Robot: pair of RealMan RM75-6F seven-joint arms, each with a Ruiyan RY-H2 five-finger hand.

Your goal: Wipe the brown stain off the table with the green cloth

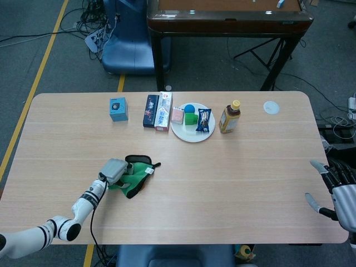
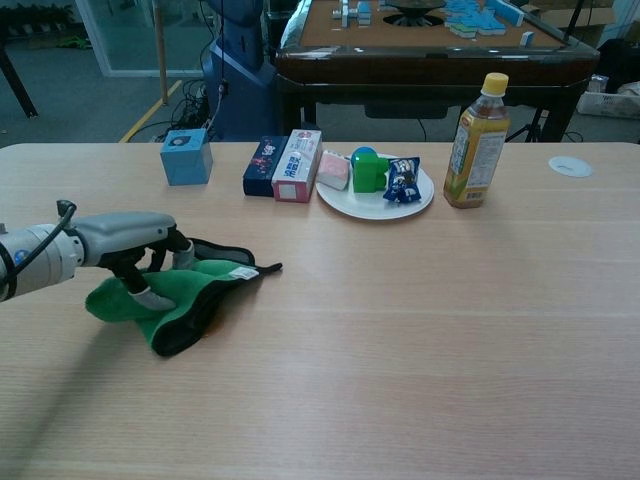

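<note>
The green cloth (image 1: 134,177) (image 2: 180,295), edged in black, lies bunched on the table's near left part. My left hand (image 1: 114,170) (image 2: 125,243) presses down on it with fingers curled into the fabric. The brown stain is only just visible at the cloth's edge; the cloth covers the rest of it. My right hand (image 1: 339,192) hangs off the table's right edge with fingers spread and nothing in it; the chest view does not show it.
Along the far side stand a blue box (image 1: 118,109) (image 2: 186,156), two flat cartons (image 1: 158,111) (image 2: 286,164), a white plate (image 1: 186,132) (image 2: 372,209) with snacks, and a tea bottle (image 1: 229,117) (image 2: 476,141). A white disc (image 1: 271,107) (image 2: 570,166) lies far right.
</note>
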